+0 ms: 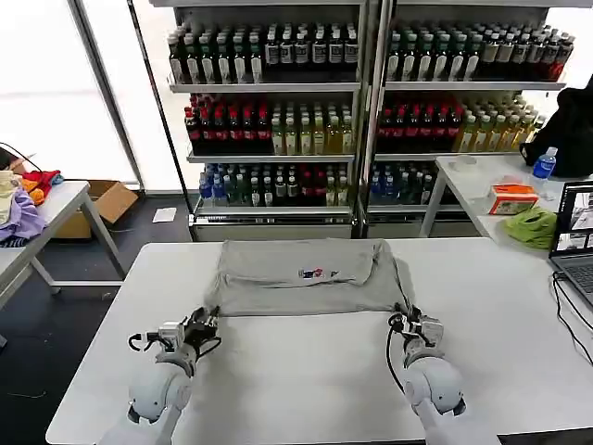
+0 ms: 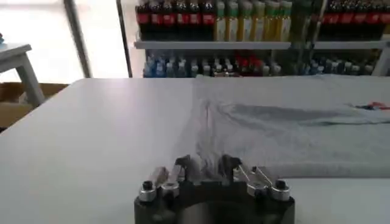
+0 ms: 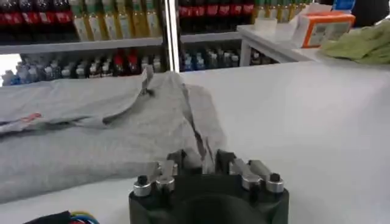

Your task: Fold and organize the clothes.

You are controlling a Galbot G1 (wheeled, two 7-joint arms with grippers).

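T-shirt: light grey, lying flat and partly folded on the white table, toward the 12 o'clock side of the tabletop from the robot; small multicoloured chest print faces up near the middle.
Near edge: the hem side runs across the table just ahead of both grippers; a sleeve or side flap hangs at the right end.
Left gripper: at the shirt's near-left corner, about 10 o'clock from the robot's body; the left wrist view shows the fingers close together with a ridge of grey cloth pinched between them.
Right gripper: at the shirt's near-right corner, about 2 o'clock; fingers drawn narrow with a fold of fabric seemingly caught between them, though the cloth edge hides the tips.
Shirt in wrist views: right in the left one, left in the right one, spreading away from each gripper.
Surroundings: drinks shelves at 12 o'clock; lime-green cloth on a side table at 2 o'clock.
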